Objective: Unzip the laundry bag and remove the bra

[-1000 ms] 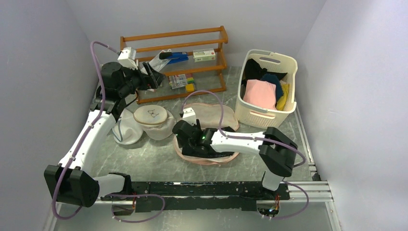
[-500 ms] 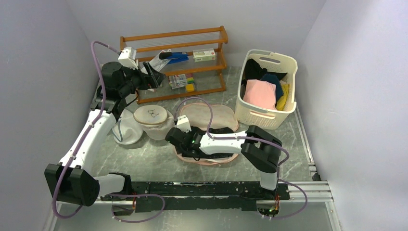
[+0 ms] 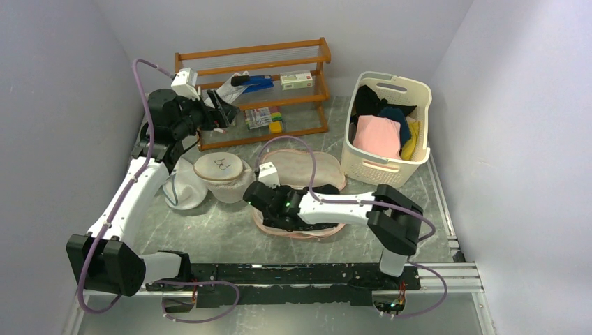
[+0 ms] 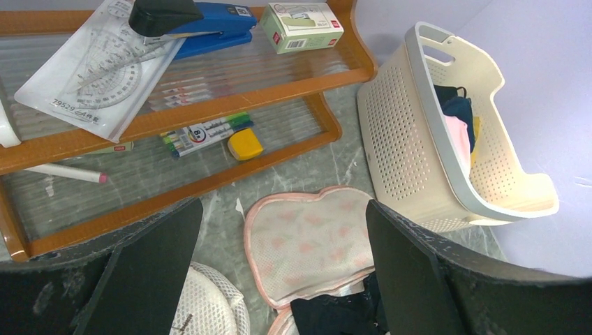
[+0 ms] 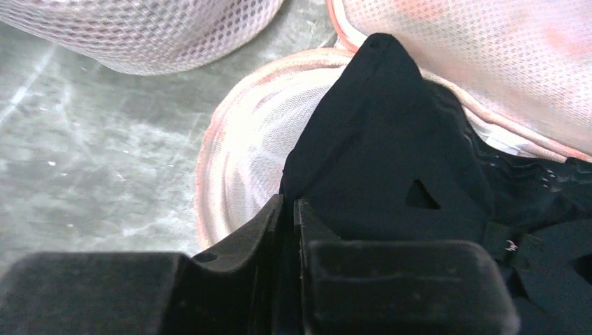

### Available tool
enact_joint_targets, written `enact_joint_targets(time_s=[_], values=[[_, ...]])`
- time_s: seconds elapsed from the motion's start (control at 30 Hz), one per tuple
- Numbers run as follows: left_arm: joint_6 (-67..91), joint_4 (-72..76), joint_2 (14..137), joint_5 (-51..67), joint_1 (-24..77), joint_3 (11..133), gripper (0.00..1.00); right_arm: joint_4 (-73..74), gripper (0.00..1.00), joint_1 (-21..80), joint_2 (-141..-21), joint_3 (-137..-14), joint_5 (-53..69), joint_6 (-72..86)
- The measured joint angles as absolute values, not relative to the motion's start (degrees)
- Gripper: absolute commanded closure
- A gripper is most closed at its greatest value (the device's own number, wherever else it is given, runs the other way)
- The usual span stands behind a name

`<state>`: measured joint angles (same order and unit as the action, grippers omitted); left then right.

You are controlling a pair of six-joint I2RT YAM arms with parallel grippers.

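Right hand: clenched on an edge of the black bra, inside the open laundry bag. Risk: my shallow pinch slips, or a strap snags the mesh.

You have one laundry bag and one black bra to count, plus two round white mesh bags, one white laundry basket and one wooden rack. On the rack you can count one blue stapler, one small box, one pack of markers and one protractor set.
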<state>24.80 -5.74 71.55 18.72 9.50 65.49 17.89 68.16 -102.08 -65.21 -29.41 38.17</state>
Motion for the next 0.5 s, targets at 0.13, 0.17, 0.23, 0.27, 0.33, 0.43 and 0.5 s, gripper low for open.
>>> enact_joint_targets(time_s=[0.13,0.17,0.23,0.27,0.33,0.43,0.5], values=[[25.2,-5.7,71.6,19.6,9.5,65.5,0.01,16.7,1.00,68.2,-98.1,-64.0,-29.5,38.0],[25.3,-5.5,71.6,19.7,9.5,65.4,0.01,16.2,1.00,68.2,-96.5,-63.1,-29.5,38.0],[25.5,-5.4,71.6,19.8,9.4,65.4,0.01,15.7,1.00,68.2,-94.3,-61.9,-29.5,38.1],[25.5,-5.4,71.6,19.9,9.4,65.4,0.01,15.1,1.00,68.2,-93.2,-61.2,-29.5,38.0],[25.5,-5.4,71.6,20.1,9.4,65.4,0.01,13.4,1.00,68.2,-90.7,-59.2,-29.1,37.8],[25.5,-5.2,71.6,20.1,9.3,65.2,0.01,11.1,1.00,68.2,-86.3,-55.6,-29.1,37.7],[25.5,-5.4,71.6,20.1,9.3,65.2,0.01,9.6,1.00,68.2,-82.9,-53.2,-29.2,37.4]])
